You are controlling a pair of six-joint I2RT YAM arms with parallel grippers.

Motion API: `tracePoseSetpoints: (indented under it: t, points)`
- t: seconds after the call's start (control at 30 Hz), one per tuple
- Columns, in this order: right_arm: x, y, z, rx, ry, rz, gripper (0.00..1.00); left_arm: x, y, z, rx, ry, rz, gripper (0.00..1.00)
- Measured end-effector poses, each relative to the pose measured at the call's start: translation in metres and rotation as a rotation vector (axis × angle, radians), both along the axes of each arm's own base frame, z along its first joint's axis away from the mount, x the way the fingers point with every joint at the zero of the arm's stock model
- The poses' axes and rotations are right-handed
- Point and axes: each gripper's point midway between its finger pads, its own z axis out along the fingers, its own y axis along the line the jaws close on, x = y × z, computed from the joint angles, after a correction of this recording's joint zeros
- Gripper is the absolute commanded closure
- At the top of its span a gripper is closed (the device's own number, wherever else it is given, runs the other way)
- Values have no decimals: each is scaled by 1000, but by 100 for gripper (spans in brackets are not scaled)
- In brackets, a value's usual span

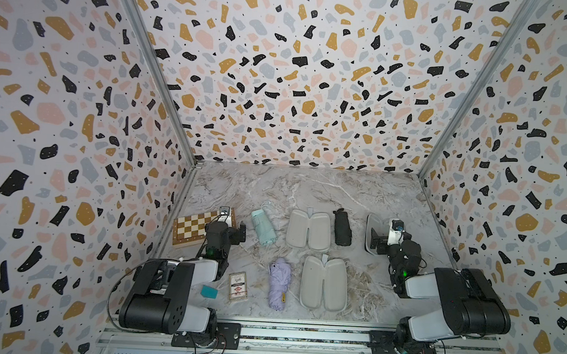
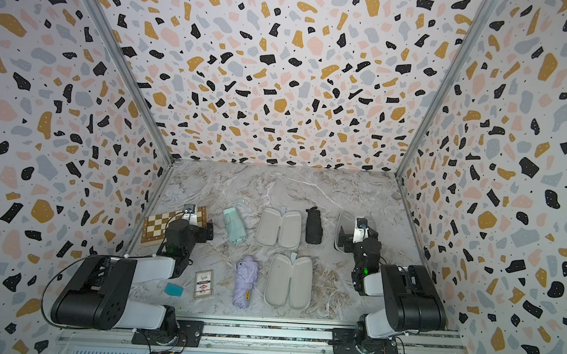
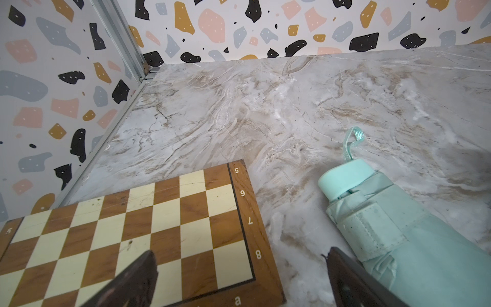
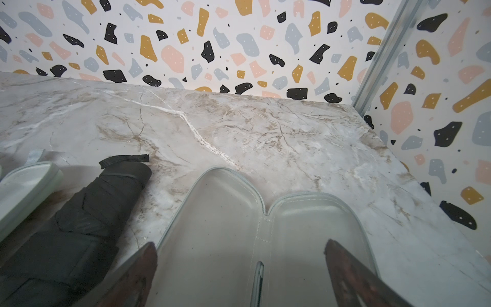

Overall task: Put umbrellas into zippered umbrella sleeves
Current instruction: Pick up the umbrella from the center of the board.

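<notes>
Left wrist view: my left gripper stands wide and empty, one finger by the chessboard, the other just beside the mint umbrella. My right gripper is wide too, holding nothing, above the open right sleeve next to the black umbrella. In a top view the lilac umbrella lies beside the open near sleeve; the middle sleeve lies open between the mint and black ones.
</notes>
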Motion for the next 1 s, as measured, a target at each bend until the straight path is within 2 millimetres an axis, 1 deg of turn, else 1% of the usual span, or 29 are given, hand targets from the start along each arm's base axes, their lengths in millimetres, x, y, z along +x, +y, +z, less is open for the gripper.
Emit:
tracePoseSetpoints:
  t: [0.13, 0.2, 0.27, 0.33, 0.37, 0.43, 0.5, 0.53, 0.6, 0.7, 0.77, 0.83, 0.9, 1.0]
  points:
    - [0, 1, -1, -3, 8, 5, 0, 0, -1, 1, 1, -2, -8, 1]
    - [4, 2, -1, -10, 29, 14, 0, -1, -2, 4, 2, -5, -13, 1]
    - [10, 6, 8, -14, 34, 31, 0, -2, -2, 10, 2, 4, -15, 1]
    - [15, 11, 28, -14, 3, 49, 0, 0, -4, 26, -2, 4, -23, 1]
    - [16, 13, 40, -11, -19, 56, 0, 2, -5, 37, -5, -7, -29, 1]
    - [13, 17, 59, -4, -59, 80, 0, 5, -9, 67, -23, -65, -47, 1]
    - [6, 26, 77, 6, -98, 132, 0, -1, -13, 97, -51, -140, -69, 1]
    - [2, 30, 83, 10, -112, 157, 0, -6, -16, 108, -67, -165, -81, 1]
    - [-8, 42, 102, 22, -155, 227, 0, -15, -21, 129, -108, -220, -107, 1]
    - [-27, 57, 127, 35, -207, 316, 0, -28, -34, 152, -191, -278, -169, 1]
    - [-40, 65, 145, 57, -245, 360, 0, -36, -43, 164, -277, -302, -212, 1]
    - [-52, 65, 162, 127, -270, 355, 0, -45, -53, 175, -353, -321, -259, 1]
    - [-61, 54, 177, 255, -270, 288, 1, -55, -63, 187, -433, -336, -308, 1]
    - [-74, 39, 189, 417, -269, 203, 0, -73, -79, 204, -541, -353, -406, 1]
